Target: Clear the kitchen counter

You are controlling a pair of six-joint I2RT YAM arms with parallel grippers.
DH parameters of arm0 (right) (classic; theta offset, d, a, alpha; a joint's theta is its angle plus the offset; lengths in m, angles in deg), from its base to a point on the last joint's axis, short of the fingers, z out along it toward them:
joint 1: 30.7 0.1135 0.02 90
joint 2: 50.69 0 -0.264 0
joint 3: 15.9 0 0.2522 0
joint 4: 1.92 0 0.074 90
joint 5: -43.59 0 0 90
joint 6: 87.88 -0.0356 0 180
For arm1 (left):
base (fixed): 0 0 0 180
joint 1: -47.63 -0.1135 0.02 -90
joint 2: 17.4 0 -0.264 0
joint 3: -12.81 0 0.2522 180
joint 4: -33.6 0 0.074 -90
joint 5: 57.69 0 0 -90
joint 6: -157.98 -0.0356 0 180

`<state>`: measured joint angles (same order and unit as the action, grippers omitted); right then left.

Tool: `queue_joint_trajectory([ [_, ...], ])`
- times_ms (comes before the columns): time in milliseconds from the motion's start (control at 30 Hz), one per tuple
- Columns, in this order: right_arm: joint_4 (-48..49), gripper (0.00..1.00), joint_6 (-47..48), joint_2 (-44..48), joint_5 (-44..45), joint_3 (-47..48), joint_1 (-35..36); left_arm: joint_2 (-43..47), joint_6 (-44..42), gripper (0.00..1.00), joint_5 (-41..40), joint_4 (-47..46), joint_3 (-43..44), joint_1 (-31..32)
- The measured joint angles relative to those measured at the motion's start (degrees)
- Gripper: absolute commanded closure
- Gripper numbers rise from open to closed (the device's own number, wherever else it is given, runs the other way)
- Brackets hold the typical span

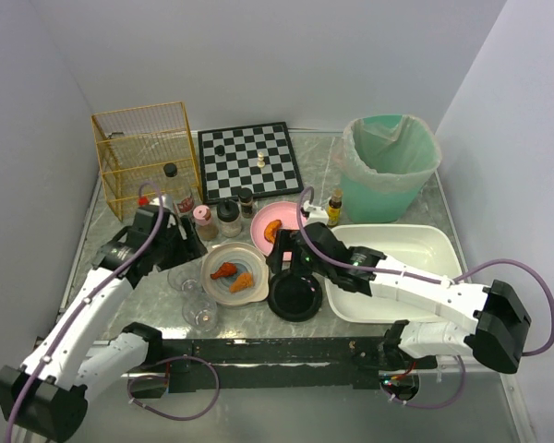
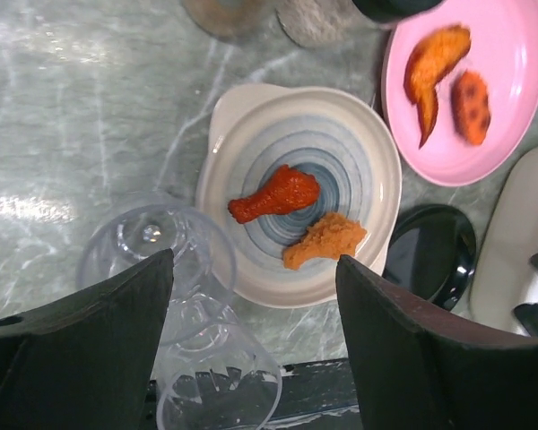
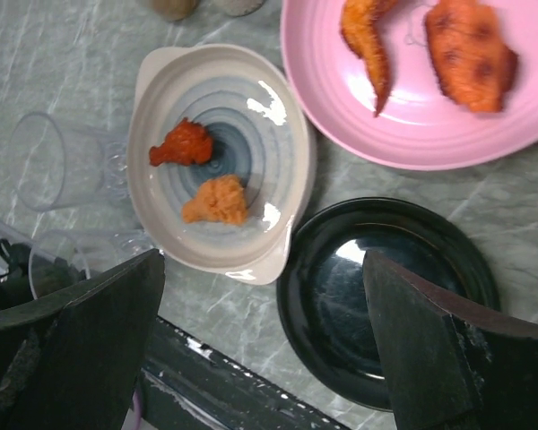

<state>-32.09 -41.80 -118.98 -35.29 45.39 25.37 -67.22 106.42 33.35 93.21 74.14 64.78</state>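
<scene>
Glossy marble-look table is rigid, slick; fragile bowl wants a rim grip; left end effector, right end effector both apart.

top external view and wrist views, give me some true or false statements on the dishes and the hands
1. The cream ceramic bowl with blue rings holds a red drumstick and an orange nugget. True.
2. The glossy black round plate carries food. False: it is bare.
3. The left hand and right hand are both shut. False: both stand open.
4. The pink round plate holds two orange food pieces. True.
</scene>
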Motion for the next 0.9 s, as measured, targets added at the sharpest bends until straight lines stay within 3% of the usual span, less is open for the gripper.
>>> queue_joint_trajectory([
  [500, -0.3, 0.02, -0.1, 4.5, -0.3, -4.1, -3.8, -9.8, 7.1, 0.32, -12.8, -3.3, -2.0, 14.5],
  [700, -0.4, 0.02, 0.8, 4.6, -1.5, -4.1, -5.7, -11.8, 9.9, 0.37, -16.6, -3.5, -4.3, 15.7],
  [900, -0.3, 0.02, 1.4, 4.6, -3.0, -4.1, -7.1, -13.4, 11.0, 0.49, -18.2, -4.8, -5.2, 15.7],
])
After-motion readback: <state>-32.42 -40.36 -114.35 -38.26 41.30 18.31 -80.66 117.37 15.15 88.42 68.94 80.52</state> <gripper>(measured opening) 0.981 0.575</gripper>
